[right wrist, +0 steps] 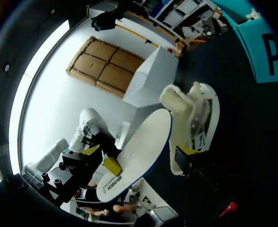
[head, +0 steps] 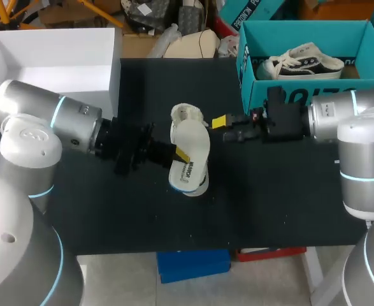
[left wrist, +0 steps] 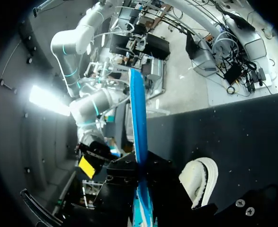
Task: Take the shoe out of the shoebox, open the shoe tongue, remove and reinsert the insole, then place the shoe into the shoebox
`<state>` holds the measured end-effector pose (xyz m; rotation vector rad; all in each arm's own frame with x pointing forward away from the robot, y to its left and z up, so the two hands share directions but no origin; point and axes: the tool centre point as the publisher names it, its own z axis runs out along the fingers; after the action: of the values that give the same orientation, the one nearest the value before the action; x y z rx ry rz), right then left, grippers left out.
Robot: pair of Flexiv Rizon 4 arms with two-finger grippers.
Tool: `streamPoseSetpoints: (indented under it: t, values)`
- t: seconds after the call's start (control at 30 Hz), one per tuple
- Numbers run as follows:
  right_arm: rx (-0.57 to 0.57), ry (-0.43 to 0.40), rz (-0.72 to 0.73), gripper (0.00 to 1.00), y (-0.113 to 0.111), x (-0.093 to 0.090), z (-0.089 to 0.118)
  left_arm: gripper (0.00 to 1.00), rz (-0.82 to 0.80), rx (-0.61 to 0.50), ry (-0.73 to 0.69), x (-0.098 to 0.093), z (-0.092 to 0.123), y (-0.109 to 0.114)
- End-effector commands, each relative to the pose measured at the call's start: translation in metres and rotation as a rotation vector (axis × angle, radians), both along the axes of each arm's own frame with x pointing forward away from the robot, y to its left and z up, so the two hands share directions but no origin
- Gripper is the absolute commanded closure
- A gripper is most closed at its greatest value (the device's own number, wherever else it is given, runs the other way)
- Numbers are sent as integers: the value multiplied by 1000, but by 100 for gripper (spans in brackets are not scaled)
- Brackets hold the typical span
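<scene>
A white shoe with a fleecy lining lies on the black table, by the middle. Its white insole, edged in blue, is held up over the shoe, and my left gripper is shut on its edge. In the left wrist view the insole stands edge-on between the fingers, with the shoe beside them. My right gripper stands open just right of the shoe, holding nothing. The right wrist view shows the insole and the shoe close ahead.
The teal shoebox stands at the back right with a black and white sneaker inside. A white open box sits at the back left.
</scene>
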<state>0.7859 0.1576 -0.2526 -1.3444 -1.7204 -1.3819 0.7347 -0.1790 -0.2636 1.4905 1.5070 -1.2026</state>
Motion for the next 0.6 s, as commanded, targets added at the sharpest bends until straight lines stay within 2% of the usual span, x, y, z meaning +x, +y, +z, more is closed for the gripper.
streamPoseSetpoints:
  t: [0.03, 0.23, 0.27, 0.37, 0.47, 0.6]
  values:
    - [-18, 3, -9, 0, 1, -1, 1, 100, -12, 58, -2, 2, 1, -2]
    - [-18, 3, -9, 0, 1, -1, 1, 100, -12, 58, -2, 2, 1, -2]
    - [-57, 17, -14, 0, -1, -4, -1, 100, -12, 58, -2, 2, 1, -2]
    - [-266, 62, -26, 0, -7, -16, -8, 100, -18, 38, 61, -3, 1, 2]
    - [-356, 82, -44, 0, -16, -30, -11, 100, -26, 38, 116, -7, -2, 5]
    - [-380, 112, -87, 0, -33, -52, -17, 100, -31, 60, 136, -11, -6, 7]
